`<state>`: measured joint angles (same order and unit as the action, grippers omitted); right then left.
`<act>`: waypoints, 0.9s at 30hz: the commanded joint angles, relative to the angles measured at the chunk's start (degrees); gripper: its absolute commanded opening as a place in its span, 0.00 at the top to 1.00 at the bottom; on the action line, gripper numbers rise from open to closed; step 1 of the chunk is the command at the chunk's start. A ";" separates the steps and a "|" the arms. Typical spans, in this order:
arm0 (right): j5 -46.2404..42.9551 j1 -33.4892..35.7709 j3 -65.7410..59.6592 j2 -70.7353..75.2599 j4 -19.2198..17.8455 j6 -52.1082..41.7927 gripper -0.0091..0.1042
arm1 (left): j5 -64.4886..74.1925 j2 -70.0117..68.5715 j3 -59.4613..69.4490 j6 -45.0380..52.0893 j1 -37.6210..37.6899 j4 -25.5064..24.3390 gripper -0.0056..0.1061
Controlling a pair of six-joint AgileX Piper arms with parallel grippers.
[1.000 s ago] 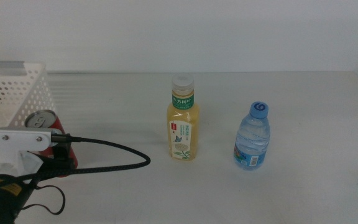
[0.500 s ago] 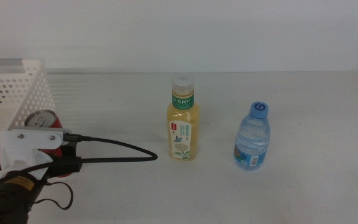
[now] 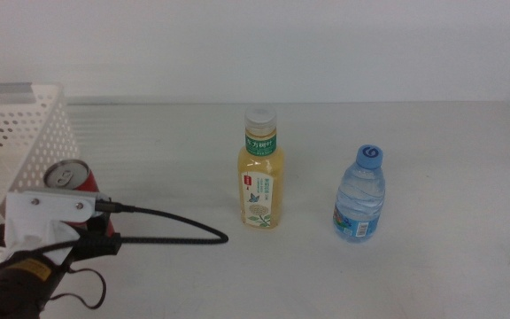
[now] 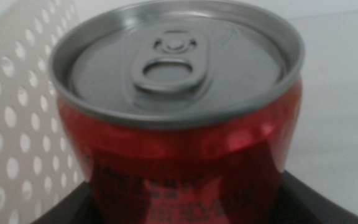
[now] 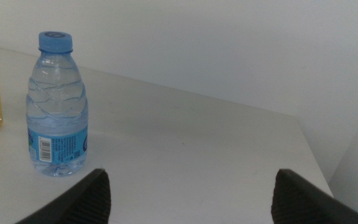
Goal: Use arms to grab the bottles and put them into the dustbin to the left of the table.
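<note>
White angular plastic housing of the left gripper (image 3: 47,221) fills the lower left of the middle view, its black cable (image 3: 175,226) curling out toward the centre; its dark jaws are clamped on the red soda can with the grey pull-tab top (image 3: 71,177), which the left wrist view shows close up, tilted, seated between the black fingers; the can sits just beside the white perforated plastic dustbin (image 3: 25,133) at the left edge, whose rim rises above and to the left of it, so the coming move, as I judge it, is a lift up and leftward over that wall; the left arm is plainly the nearer one; the right gripper (image 5: 188,193) waits out of the middle view, its jaws spread wide and empty in its wrist view; farther off, at centre, stands the yellow tea bottle with white cap and green-white label (image 3: 260,182), upright; to its right the shorter clear blue-capped water bottle (image 3: 360,197), upright too, both on the plain matte white table (image 3: 450,257), well apart from the dustbin.
</note>
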<state>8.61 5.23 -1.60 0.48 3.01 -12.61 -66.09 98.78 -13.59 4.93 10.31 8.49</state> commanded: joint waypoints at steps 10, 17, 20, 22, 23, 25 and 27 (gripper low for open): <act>-4.30 -0.28 0.41 1.65 -0.58 -0.27 0.32 | -5.61 -13.56 5.89 0.64 8.54 9.40 0.75; -4.30 -0.28 0.41 1.65 -0.58 -0.27 0.32 | 6.74 -25.09 5.26 3.52 11.87 12.15 0.74; -4.30 -0.28 0.41 1.65 -0.58 -0.27 0.32 | 15.57 -29.92 3.27 5.50 11.87 12.97 0.74; -4.30 -0.28 0.41 1.65 -0.58 -0.27 0.32 | 22.23 -32.88 1.29 8.27 11.87 14.09 0.74; -4.30 -0.28 0.41 1.65 -0.58 -0.27 0.32 | 25.95 -34.43 0.03 10.14 11.87 15.29 0.74; -4.30 -0.28 0.41 1.65 -0.58 -0.27 0.32 | 33.03 -37.17 -2.48 14.40 11.87 18.05 0.74; -4.30 -0.28 0.41 1.65 -0.58 -0.27 0.32 | 39.43 -39.41 -5.37 19.69 11.82 22.52 0.74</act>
<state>8.61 5.23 -1.60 0.48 3.01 -12.61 -25.78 62.44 -14.97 20.34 21.92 28.14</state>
